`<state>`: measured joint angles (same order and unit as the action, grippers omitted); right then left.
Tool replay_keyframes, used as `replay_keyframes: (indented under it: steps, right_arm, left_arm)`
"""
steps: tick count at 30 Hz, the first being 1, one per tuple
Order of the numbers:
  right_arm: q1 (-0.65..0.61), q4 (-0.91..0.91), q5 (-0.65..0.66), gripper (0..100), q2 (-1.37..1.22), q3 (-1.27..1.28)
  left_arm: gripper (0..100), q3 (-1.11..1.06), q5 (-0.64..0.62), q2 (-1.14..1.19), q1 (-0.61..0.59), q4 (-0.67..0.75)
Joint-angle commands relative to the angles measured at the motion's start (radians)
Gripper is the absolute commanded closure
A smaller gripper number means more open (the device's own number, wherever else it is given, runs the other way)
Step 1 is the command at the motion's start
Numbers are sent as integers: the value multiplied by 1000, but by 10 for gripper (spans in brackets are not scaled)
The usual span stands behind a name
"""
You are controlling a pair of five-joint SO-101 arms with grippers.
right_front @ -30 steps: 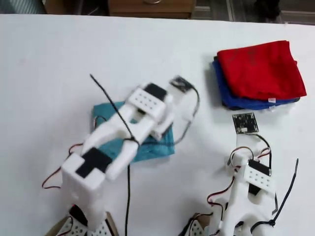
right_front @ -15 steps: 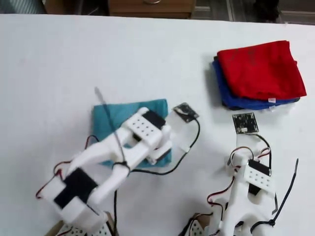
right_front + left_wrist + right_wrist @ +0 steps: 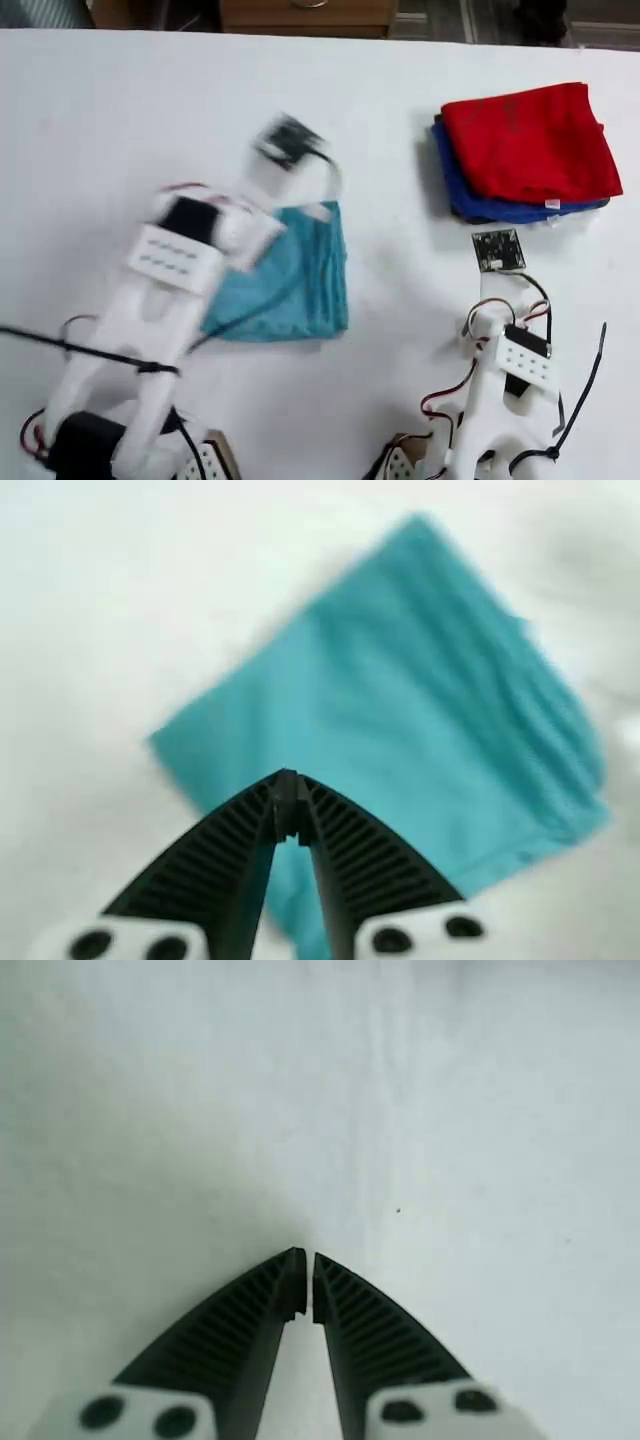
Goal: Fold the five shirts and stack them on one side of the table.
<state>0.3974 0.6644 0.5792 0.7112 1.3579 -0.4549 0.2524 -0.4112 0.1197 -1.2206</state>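
Observation:
A folded teal shirt (image 3: pixel 295 280) lies flat on the white table (image 3: pixel 120 110), left of centre. The left arm (image 3: pixel 165 270) covers the shirt's left edge. In the left wrist view my left gripper (image 3: pixel 289 785) is shut, its tips above the near part of the teal shirt (image 3: pixel 420 680), with nothing seen between the fingers. At the back right a folded red shirt (image 3: pixel 530 140) lies on a folded blue shirt (image 3: pixel 480 208), with a dark layer showing under them. My right gripper (image 3: pixel 301 1262) is shut over bare table, at the front right.
The right arm (image 3: pixel 510 365) stands at the front right, short of the stack. Loose cables hang from both arms. A wooden cabinet (image 3: pixel 305 15) stands beyond the table's far edge. Bare tabletop lies at the back left and centre.
The left arm has swung from lying across the teal shirt to its left side, which uncovered most of the shirt. The right arm and the red-and-blue stack have not moved.

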Motion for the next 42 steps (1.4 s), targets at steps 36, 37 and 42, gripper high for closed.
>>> replay_keyframes:
  steps: [36, 37, 42]
  right_arm:
    - [-914, 794, -628, 714, -1121, -1610]
    - [-928, 789, -631, 714, -1138, -1617]
    - [-951, 769, -632, 714, -1248, -1620]
  left_arm:
    - [972, -415, 110, -359, -600, -15]
    - [972, -415, 110, -359, -600, -15]
    - [972, -407, 112, -359, -600, -12]
